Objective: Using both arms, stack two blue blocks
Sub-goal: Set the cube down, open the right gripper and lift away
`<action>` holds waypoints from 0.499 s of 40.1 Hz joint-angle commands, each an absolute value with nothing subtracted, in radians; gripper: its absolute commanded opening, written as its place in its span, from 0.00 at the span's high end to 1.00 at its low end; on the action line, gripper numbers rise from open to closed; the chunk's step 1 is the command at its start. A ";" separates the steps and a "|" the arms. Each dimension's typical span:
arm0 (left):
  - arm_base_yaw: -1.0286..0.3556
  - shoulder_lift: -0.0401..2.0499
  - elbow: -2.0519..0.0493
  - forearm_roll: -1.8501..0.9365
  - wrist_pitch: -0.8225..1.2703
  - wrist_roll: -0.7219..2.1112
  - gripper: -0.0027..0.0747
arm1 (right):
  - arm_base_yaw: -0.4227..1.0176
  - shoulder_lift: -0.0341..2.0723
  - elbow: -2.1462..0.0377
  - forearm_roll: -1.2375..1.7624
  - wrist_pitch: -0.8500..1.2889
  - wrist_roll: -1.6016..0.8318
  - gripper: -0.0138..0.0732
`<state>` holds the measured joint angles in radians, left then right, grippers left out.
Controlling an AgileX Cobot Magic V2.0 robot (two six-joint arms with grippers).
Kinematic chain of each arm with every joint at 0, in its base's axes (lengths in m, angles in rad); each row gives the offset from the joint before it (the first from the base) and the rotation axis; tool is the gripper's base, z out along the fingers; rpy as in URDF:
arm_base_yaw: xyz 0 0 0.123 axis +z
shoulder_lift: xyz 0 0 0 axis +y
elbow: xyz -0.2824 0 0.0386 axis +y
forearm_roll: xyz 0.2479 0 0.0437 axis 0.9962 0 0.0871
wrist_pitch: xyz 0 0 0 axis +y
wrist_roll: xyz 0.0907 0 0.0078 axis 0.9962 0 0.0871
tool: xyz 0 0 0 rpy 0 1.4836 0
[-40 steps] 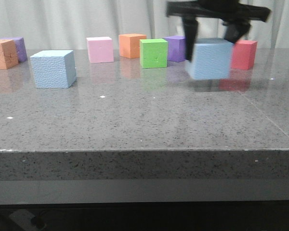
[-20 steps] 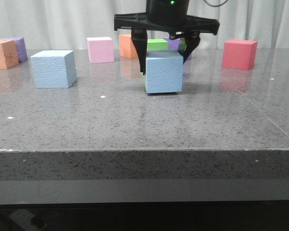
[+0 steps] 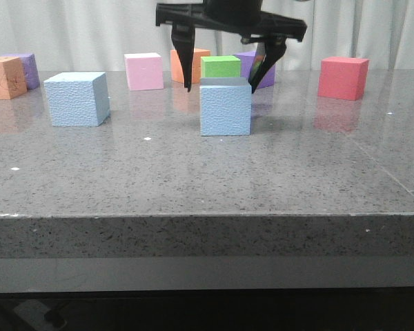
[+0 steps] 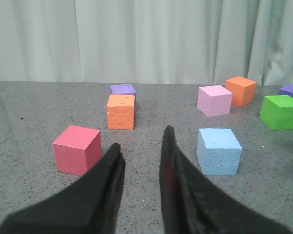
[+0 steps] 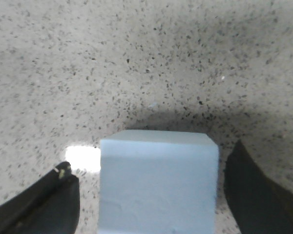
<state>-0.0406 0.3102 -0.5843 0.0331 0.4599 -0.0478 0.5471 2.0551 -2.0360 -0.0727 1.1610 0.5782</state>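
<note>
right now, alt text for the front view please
A black pincer hangs open over a pale blue block resting mid-table. A second blue block sits far left, with smaller coloured cubes lined up behind.

front: low, near table level, facing forward, right gripper mid-distance | left wrist: looks past left gripper over the table, shares front's left blue block | right wrist: straight down, close, sees block under its gripper.
</note>
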 commanded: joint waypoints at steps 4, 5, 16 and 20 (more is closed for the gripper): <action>-0.038 0.326 -0.618 0.034 0.387 -0.052 0.72 | 0.488 1.899 -2.075 -0.064 1.203 0.336 0.14; -0.038 0.326 -0.618 0.034 0.387 -0.052 0.72 | 0.472 1.882 -2.075 -0.042 1.216 0.298 0.14; -0.038 0.326 -0.618 0.034 0.387 -0.052 0.72 | 0.342 1.677 -1.972 0.112 1.287 0.006 0.14; -0.038 0.326 -0.618 0.034 0.387 -0.052 0.72 | 0.328 1.558 -1.842 0.161 1.247 -0.100 0.14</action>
<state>-0.0406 0.3102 -0.5843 0.0331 0.4599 -0.0478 0.3395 1.6871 -1.9012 0.1065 1.2451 0.0000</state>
